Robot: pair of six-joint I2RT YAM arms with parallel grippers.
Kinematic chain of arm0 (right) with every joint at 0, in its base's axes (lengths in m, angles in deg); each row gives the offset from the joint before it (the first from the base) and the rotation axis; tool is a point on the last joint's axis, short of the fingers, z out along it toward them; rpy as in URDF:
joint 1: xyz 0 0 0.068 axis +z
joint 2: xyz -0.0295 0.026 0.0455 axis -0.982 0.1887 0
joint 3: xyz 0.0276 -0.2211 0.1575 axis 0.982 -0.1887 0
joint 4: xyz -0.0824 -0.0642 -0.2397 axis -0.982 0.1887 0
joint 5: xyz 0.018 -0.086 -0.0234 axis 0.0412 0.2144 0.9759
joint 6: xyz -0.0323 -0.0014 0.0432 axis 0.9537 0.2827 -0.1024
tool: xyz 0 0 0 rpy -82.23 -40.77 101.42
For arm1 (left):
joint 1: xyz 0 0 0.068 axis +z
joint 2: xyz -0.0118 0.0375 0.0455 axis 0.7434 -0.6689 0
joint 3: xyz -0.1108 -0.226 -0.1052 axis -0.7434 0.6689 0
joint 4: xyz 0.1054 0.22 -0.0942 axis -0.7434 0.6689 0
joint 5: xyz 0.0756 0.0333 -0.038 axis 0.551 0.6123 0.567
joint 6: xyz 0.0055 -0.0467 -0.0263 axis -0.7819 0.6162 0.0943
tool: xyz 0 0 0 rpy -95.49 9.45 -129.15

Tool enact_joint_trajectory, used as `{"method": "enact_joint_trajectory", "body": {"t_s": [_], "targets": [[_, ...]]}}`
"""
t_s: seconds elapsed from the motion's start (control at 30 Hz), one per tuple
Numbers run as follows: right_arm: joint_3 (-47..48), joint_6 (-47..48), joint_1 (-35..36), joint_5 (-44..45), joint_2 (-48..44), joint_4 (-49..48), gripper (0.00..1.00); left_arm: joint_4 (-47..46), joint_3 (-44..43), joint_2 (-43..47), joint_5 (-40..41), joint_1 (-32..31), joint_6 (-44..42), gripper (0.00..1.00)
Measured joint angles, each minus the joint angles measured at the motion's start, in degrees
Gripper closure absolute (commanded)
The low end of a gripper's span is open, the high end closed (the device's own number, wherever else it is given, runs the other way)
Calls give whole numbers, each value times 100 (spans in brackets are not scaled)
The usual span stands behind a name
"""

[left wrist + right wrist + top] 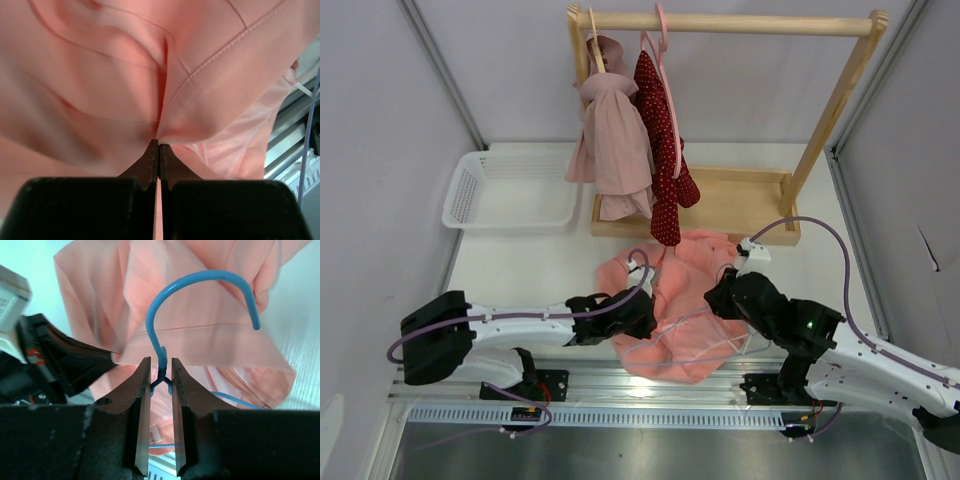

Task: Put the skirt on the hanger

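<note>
The salmon-coral skirt (685,285) lies crumpled on the table between my two grippers. My left gripper (642,303) is at its left edge and is shut on a fold of the skirt (200,90), its fingertips (150,155) pinched together on the cloth. My right gripper (722,298) is over the skirt's right side. In the right wrist view it (161,364) is shut on the twisted neck of the light-blue wire hanger (161,355). The hook curves up over the skirt (200,340), and the hanger's arms run down over the fabric.
A wooden clothes rack (730,22) stands at the back, holding a dusty-pink garment (615,140), a dark red dotted garment (660,150) and a pink plastic hanger (665,45). A white basket (510,190) sits at the back left. A metal rail (650,385) runs along the near edge.
</note>
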Motion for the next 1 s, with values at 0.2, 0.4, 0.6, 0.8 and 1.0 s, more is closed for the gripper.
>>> {"method": "enact_joint_trajectory", "body": {"t_s": [0.2, 0.4, 0.6, 0.8, 1.0], "targets": [[74, 201, -83, 184, 400, -46, 100, 85, 433, 610, 2, 302, 87, 100], [271, 411, -358, 295, 719, -55, 100, 245, 846, 1163, 15, 575, 184, 100], [568, 590, -708, 348, 1169, -109, 100, 579, 1075, 1733, 164, 682, 326, 100], [820, 710, -850, 428, 1735, -208, 100, 876, 1172, 2332, 192, 997, 389, 100], [857, 723, -737, 546, 1930, -337, 100, 885, 1263, 2686, -42, 1633, 365, 100]]}}
